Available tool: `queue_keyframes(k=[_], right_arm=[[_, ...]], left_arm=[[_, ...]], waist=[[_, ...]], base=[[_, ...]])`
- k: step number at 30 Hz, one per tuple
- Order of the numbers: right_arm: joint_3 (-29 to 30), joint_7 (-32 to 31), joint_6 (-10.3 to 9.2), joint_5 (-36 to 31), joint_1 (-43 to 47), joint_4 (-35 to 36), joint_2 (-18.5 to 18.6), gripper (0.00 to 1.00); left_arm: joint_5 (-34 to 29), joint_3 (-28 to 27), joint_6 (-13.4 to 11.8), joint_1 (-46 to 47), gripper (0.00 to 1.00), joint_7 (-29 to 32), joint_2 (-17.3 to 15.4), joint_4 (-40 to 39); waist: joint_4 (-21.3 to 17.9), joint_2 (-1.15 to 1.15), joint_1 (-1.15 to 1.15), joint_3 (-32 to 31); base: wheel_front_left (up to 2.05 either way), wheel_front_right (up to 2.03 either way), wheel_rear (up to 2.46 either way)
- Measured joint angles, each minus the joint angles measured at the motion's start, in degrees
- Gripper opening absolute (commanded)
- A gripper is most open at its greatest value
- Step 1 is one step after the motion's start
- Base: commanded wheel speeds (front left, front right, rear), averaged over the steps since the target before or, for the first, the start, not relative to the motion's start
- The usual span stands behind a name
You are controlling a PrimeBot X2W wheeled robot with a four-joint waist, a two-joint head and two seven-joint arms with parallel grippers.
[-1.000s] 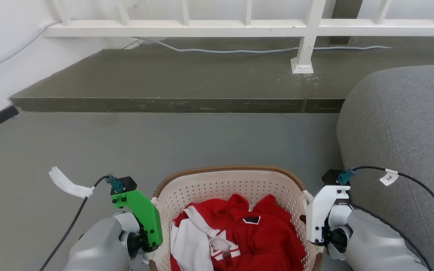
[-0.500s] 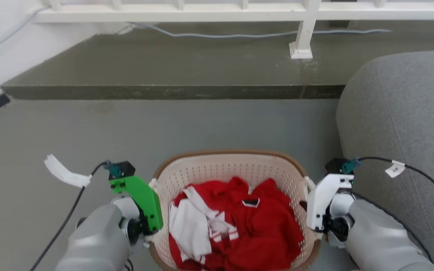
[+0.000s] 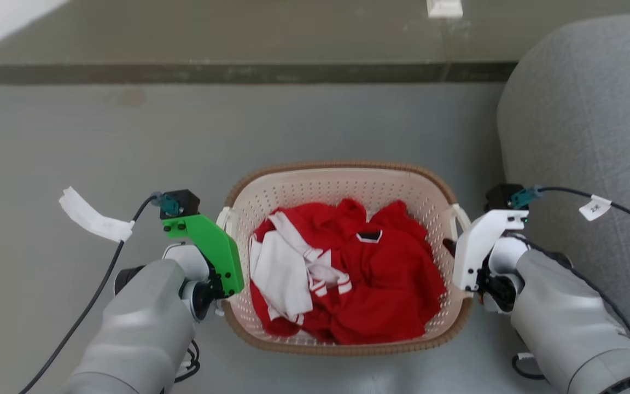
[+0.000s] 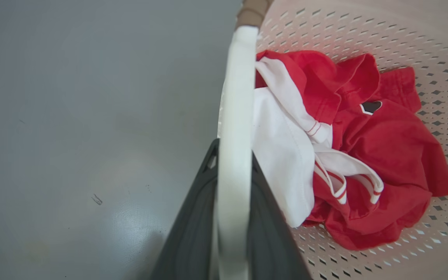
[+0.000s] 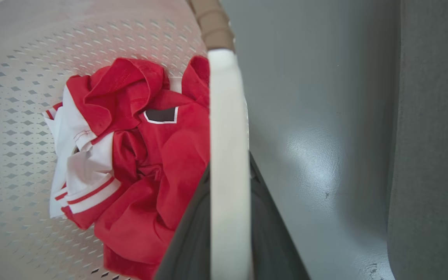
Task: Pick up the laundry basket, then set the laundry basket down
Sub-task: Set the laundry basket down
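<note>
wrist views show left jaws and right jaws pinching laundry basket (image 3: pixel 342 165) handles (image 4: pixel 236 97).

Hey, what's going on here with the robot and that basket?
The robot is gripping the laundry basket with both arms. The left gripper has its fingers closed on the left handle, and the right gripper on the right handle. A red and white garment lies bunched inside. Whether the basket is off the floor is unclear.
</note>
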State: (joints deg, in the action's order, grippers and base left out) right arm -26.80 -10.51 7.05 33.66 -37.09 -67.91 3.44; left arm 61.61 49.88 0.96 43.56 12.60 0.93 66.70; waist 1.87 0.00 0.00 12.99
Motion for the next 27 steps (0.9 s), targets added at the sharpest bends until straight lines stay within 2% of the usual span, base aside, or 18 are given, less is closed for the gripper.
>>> queue_keyframes(k=[10,27], right_arm=[[-1.71,2.52,0.03,-2.1,-2.63,0.56,1.24,0.0],[-1.83,7.49,0.11,-2.89,-7.92,1.87,3.98,0.0]], left_arm=[[-0.07,0.47,-2.52,1.12,0.0,-3.45,0.01,-2.47],[-1.48,3.1,-4.59,5.4,0.0,-9.69,-0.13,-6.58]], waist=[[0.17,0.0,0.0,7.57],[0.79,0.0,0.01,20.8]], base=[[0.0,0.0,0.0],[0.0,0.0,0.0]])
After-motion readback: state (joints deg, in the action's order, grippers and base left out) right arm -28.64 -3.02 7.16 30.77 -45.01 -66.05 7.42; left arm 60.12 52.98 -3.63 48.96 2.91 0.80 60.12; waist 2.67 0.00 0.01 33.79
